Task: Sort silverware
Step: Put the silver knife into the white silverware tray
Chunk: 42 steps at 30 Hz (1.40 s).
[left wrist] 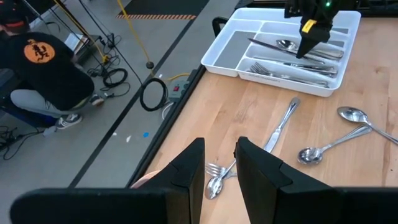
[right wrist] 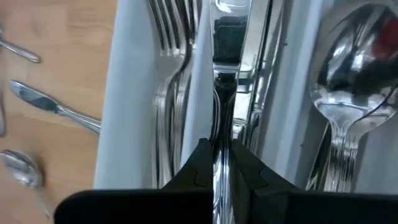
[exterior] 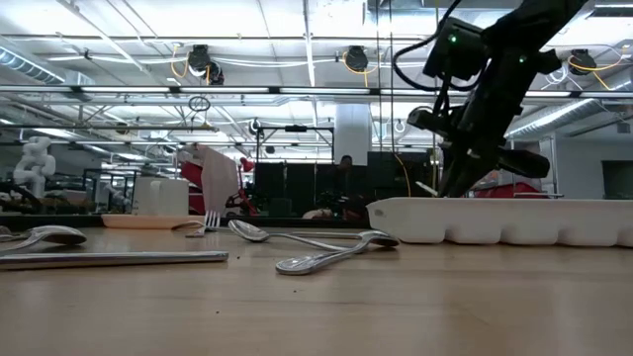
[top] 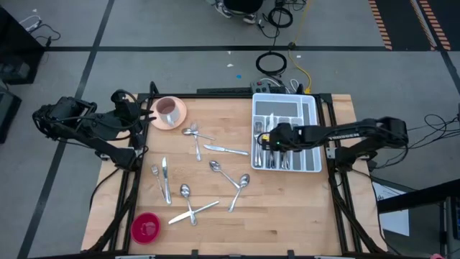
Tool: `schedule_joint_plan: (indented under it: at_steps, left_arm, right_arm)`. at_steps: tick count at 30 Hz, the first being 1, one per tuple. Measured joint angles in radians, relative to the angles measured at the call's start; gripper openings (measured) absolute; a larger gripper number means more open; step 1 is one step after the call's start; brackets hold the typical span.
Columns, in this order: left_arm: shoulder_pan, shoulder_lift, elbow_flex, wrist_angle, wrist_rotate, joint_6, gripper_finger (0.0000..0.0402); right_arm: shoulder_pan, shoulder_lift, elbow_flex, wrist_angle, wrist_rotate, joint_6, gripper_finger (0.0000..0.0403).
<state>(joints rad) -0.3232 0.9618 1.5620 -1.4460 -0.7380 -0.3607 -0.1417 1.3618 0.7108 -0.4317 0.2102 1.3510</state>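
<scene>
Clamped between the fingers of the right gripper [right wrist: 222, 163], a knife [right wrist: 224, 93] is held lengthwise over the tray [top: 314, 128], directly ahead of the gripper, forks beside it. It should be lowered level into the knife slot before release. More silverware [top: 215, 169] is scattered on the desk [top: 287, 216] well off. The left gripper [left wrist: 219, 163] waits open.
</scene>
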Motion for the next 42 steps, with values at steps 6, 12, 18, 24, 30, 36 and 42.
schedule_joint_plan:
  at_steps: [6,12,18,24,30,36,42]
  left_arm:
    - [0.0,0.0,0.0,-0.001,0.0,0.0,0.0096]
    - [0.0,0.0,0.0,-0.002,0.0,0.0,0.0096]
    - [0.0,0.0,0.0,-0.002,0.0,0.001,0.0096]
    - [0.0,0.0,0.0,-0.002,0.0,0.001,0.0096]
    - [0.0,0.0,0.0,-0.002,0.0,0.001,0.0096]
    - [0.0,0.0,0.0,-0.001,0.0,0.0,0.0096]
    - [0.0,0.0,0.0,0.0,0.0,0.0,0.0096]
  right_arm:
    - [0.0,0.059,0.0,0.007,-0.002,0.019,0.0]
    - [0.0,0.125,0.0,0.01,-0.03,0.029,0.0]
    - [0.0,0.136,0.002,0.012,-0.031,0.025,0.0004]
    - [0.0,0.134,0.001,0.015,-0.027,0.028,0.0052]
    - [0.0,0.134,0.001,0.026,-0.03,0.026,0.0113]
    - [0.0,0.134,0.001,0.044,-0.031,0.017,0.0152]
    - [0.0,0.134,0.002,0.056,-0.031,0.009,0.0159]
